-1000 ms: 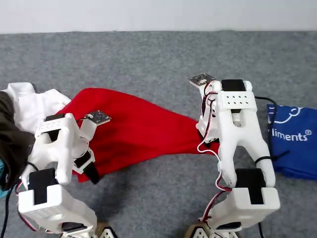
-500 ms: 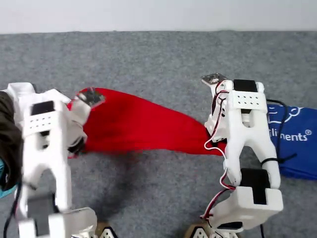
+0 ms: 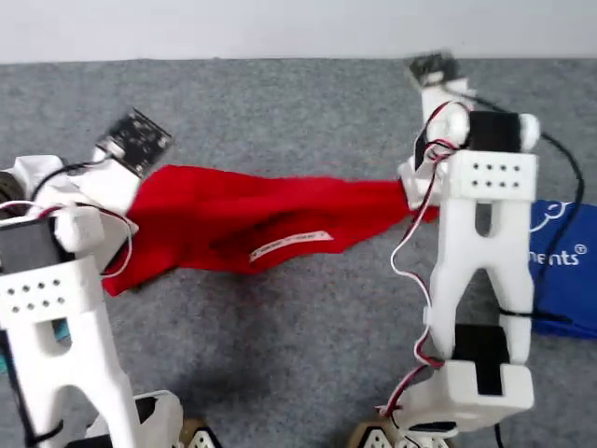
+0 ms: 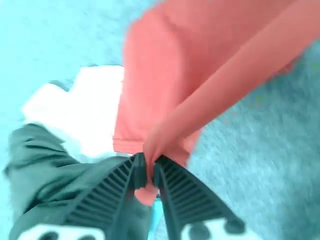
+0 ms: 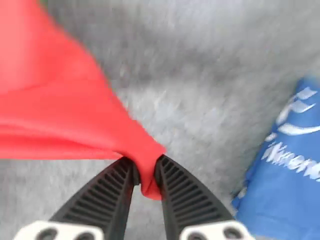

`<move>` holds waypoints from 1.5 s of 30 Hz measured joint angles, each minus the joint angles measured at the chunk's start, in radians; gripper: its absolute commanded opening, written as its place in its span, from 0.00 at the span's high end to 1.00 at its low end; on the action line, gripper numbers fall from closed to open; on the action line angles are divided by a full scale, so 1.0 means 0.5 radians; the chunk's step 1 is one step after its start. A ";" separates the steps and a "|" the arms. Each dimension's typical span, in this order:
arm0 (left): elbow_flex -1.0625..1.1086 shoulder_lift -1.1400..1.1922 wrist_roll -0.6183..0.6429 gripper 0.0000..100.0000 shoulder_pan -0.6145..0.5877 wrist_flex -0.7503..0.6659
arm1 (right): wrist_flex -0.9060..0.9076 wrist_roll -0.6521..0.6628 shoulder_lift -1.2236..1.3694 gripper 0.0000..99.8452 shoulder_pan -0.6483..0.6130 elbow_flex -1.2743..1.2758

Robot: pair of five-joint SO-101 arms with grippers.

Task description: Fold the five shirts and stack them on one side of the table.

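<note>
With your left gripper (image 4: 147, 169) and right gripper (image 5: 145, 174) each clamped on the limp red fabric shirt (image 3: 270, 229) stretched between them, lift it taut and level.

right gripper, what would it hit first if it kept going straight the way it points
Beyond the red shirt it is pinching, the right gripper would probably meet bare grey table covering; the blue shirt lies off to one side. Depth is unclear.

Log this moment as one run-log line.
left gripper: shut on red shirt | right gripper: shut on red shirt | red shirt: stretched between both grippers | blue shirt: near right gripper
</note>
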 measured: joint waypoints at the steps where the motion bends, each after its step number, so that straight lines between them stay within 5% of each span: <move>1: -0.049 -0.015 0.034 0.99 0.000 -0.012 | 0.000 -0.003 -0.034 0.99 -0.018 -0.074; 11: -0.374 -0.153 0.107 0.99 0.000 -0.350 | 0.000 0.169 -0.249 0.99 -0.068 -0.819; 27: -0.396 -0.583 0.261 0.99 -0.003 -1.485 | -0.083 0.605 -0.285 0.99 -0.068 -2.078; 33: -0.402 -0.758 0.347 0.99 0.049 -1.544 | -0.083 0.749 -0.359 0.99 0.009 -2.430; 45: -0.423 -1.056 0.423 0.99 0.163 -1.494 | -0.107 0.899 -0.927 0.99 0.322 -2.142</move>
